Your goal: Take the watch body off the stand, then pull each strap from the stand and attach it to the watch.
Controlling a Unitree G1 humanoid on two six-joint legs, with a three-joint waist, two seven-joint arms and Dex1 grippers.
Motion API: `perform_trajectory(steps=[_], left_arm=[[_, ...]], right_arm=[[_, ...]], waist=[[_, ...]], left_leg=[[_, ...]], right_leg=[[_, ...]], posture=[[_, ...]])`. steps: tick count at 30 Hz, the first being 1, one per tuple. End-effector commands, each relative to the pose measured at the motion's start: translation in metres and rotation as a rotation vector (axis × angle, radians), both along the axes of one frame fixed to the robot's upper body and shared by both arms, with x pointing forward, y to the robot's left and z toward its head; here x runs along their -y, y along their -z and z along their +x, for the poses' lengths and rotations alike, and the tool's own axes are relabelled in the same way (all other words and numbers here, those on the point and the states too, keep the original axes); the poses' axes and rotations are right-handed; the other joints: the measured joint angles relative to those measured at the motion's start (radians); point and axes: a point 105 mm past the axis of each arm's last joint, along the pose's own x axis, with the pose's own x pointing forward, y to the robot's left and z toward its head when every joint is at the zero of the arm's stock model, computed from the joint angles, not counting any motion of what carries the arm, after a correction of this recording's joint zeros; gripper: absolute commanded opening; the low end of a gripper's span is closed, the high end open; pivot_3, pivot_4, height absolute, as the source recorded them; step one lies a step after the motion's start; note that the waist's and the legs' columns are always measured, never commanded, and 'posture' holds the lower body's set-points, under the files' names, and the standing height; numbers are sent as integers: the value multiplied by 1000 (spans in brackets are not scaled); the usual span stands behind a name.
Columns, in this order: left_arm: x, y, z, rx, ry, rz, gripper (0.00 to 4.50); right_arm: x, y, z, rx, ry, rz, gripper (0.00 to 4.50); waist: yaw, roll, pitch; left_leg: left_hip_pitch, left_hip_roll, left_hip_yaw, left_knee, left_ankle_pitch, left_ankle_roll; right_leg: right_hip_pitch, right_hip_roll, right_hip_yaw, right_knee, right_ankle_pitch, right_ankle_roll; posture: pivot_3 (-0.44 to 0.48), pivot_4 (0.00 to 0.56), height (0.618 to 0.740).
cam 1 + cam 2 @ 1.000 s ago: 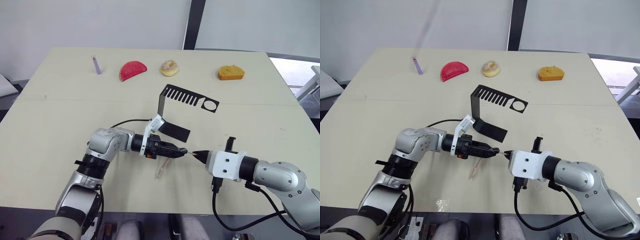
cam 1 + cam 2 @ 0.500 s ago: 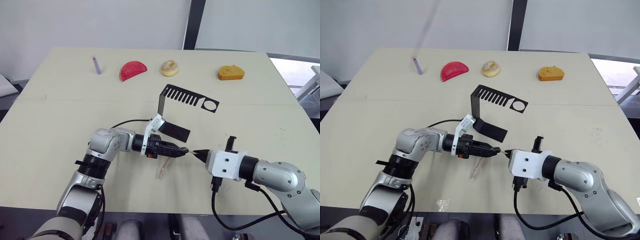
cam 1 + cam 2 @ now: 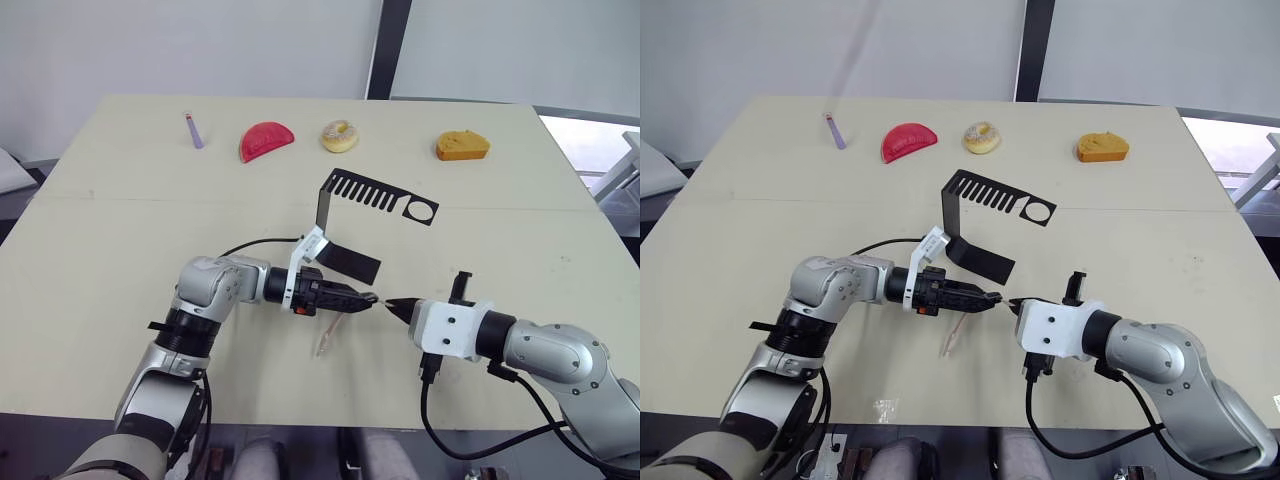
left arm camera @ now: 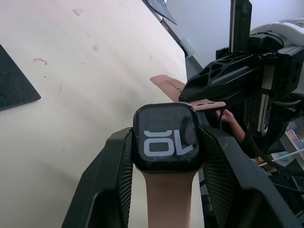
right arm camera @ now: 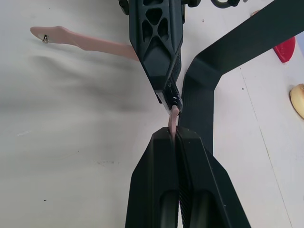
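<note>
My left gripper [image 3: 362, 298] is shut on the watch body [image 4: 166, 137], a small black case whose screen shows light digits. One pale pink strap [image 3: 327, 337] [image 5: 85, 42] hangs from the case down to the table and also shows past the fingers. My right gripper [image 3: 392, 305] is shut on the second strap [image 5: 174, 115]. It holds that strap's end against the far edge of the watch body, and the strap's free part [image 4: 167, 85] sticks out behind. Both grippers meet tip to tip just in front of the black stand [image 3: 350, 262], whose comb arm and ring [image 3: 422, 211] carry nothing.
Along the table's far side lie a purple stick [image 3: 193, 131], a red half-round piece [image 3: 265, 139], a doughnut [image 3: 339, 135] and an orange-yellow item [image 3: 461, 146]. The table's front edge [image 3: 330, 424] runs close below the arms.
</note>
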Motion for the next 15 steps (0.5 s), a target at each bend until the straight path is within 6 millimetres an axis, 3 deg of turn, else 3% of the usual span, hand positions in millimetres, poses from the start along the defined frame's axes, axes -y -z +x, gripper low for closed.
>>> perform_trajectory(steps=[1, 15], left_arm=[[8, -15, -8, 36, 48, -57, 1587], [9, -15, -10, 33, 51, -59, 1587]], right_arm=[[-8, -10, -5, 53, -48, 0, 0], [-7, -9, 0, 56, -32, -6, 0]], waist=[[0, 0, 0], [0, 0, 0]], left_leg=[[0, 0, 0, 0, 0, 0], [0, 0, 0, 0, 0, 0]], right_leg=[[0, 0, 0, 0, 0, 0], [0, 0, 0, 0, 0, 0]], posture=[[0, 150, 737], [0, 150, 737]])
